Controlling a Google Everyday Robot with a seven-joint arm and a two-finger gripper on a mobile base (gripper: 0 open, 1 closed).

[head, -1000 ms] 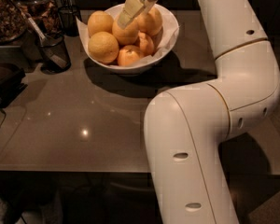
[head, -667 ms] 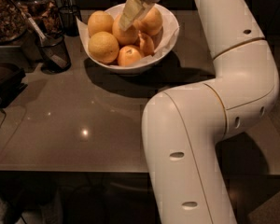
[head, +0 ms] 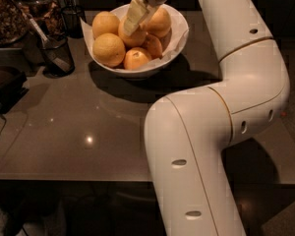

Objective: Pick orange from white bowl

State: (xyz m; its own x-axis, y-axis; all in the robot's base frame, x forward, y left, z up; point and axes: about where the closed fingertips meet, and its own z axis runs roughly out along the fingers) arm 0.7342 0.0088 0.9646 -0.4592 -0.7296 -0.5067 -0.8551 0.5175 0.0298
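The white bowl stands at the back of the table and holds several fruits. Large pale oranges lie at the back left, the front left, the middle and the back right. Two smaller reddish-orange fruits lie at the front. My gripper comes down from the top edge over the bowl, its cream tip resting at or just above the middle orange. It hides part of that orange.
A black mesh cup with a utensil stands left of the bowl, and another cup is behind it. A container of brown snacks and a dark object are at the far left. My white arm covers the table's right side.
The gripper has come down a little toward the middle orange. The bowl and fruits have not moved.
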